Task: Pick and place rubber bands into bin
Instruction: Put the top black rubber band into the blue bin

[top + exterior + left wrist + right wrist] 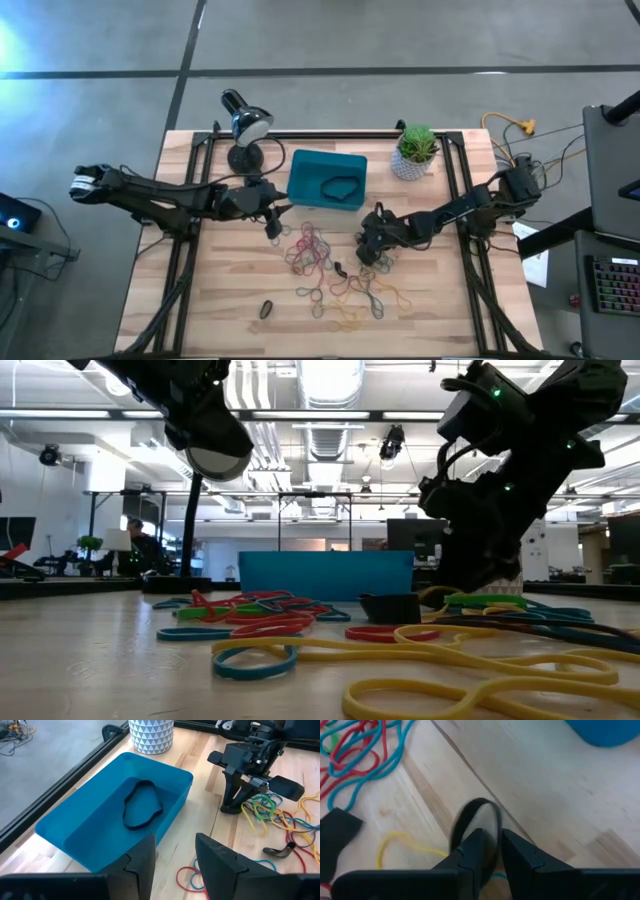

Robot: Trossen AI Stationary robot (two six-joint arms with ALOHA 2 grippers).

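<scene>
Pinching a black rubber band point(479, 827) between its fingertips, the right gripper point(492, 851) has its fingers point(520, 852) nearly closed, only a narrow slit left with the thin loop standing up through it, low over bare wood. Just beside those fingers, on one side, lies a tangle of red and teal rubber bands point(357, 755); a yellow loop point(402, 845) lies right by the tips, and a corner of the bin point(607, 732) shows farther ahead. From above, this gripper sits at the pile's edge nearest the bin. Left gripper point(174, 851) hangs above the table with fingers point(216, 857) parted and nothing between them, touching nothing. Below its tips lie red and blue bands point(192, 876); right ahead of them is the bin point(80, 820) with one black band point(142, 805) lying flat on its floor. Beyond the bin stands a white plant pot point(151, 735). Rest of the mixed bands point(330, 275) sit spread on the table point(200, 310), on the side of both grippers away from the bin.
</scene>
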